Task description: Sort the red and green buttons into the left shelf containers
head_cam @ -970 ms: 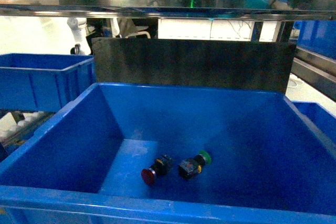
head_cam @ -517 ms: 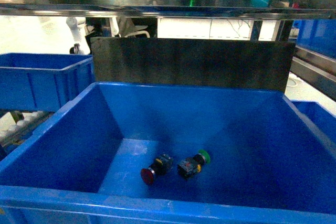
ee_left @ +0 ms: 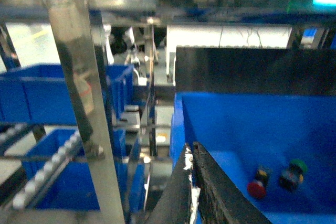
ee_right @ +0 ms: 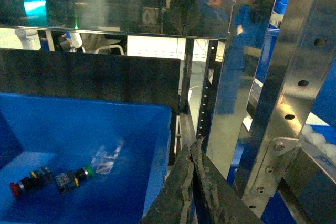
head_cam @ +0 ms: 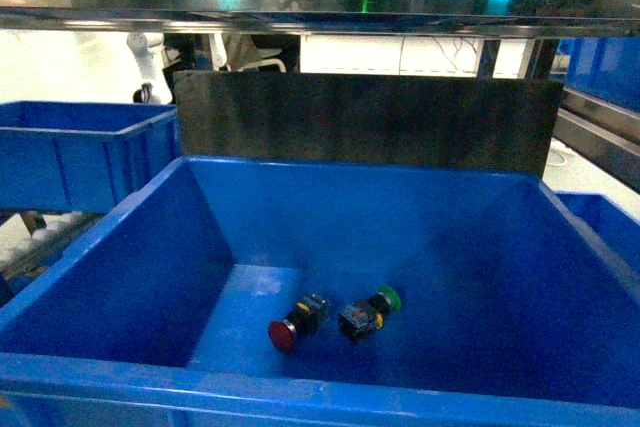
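**Both buttons lying in central blue bin; grippers outside it, jaws pressed together**

The red button (head_cam: 296, 321) is lying on its side on the floor of the large blue bin (head_cam: 120, 222), red cap pointing toward the near-left. The green button (head_cam: 366, 312) is lying just beside it to the right, green cap pointing toward the far-right. The two dark bodies are sitting close together; contact between them cannot be told.

The left gripper (ee_left: 192, 153) is showing in its wrist view with the two dark fingers meeting at the tips, holding nothing, outside the bin's left wall. The right gripper (ee_right: 192, 148) is doing likewise: fingers pressed together, nothing between them, hanging outside the bin's right wall beside a metal rack upright (ee_right: 247, 77).

Neither gripper is appearing in the head view. A dark panel (head_cam: 365, 122) is standing behind the bin. Another blue bin (head_cam: 70, 152) is sitting on the left.
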Available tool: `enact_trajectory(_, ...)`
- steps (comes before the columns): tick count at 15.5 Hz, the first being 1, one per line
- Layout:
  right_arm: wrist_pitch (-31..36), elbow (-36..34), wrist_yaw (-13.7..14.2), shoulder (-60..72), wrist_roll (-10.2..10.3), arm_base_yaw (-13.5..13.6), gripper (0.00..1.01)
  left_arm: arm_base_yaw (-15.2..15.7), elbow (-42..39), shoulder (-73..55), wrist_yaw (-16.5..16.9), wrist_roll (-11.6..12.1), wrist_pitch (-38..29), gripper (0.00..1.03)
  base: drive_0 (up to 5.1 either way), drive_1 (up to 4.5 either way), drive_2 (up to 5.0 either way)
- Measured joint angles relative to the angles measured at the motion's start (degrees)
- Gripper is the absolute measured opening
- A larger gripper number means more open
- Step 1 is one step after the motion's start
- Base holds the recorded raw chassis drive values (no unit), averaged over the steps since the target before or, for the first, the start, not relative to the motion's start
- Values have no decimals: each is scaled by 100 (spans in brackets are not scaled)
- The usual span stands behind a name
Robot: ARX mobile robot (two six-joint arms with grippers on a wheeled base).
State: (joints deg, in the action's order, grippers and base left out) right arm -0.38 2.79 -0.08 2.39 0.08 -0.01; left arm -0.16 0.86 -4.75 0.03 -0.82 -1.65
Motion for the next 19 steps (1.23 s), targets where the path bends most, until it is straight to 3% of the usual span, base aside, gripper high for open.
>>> enact_trajectory(12,13,-214,4,-212,-11,0,2,11,-2,417,-4,0,190,2,0,0,0)
enact_trajectory(13,13,-214,4,-212,-9,0,13,11,-2,417,-4,0,190,2,0,0,0)
enact_trajectory(14,13,-214,4,-212,-9,0,24,11,-2,417,-4,-2,190,9,0,0,0)
enact_trajectory(19,13,-214,4,-214,-9,0,84,11,-2,417,-4,-2,190,69,0,0,0)
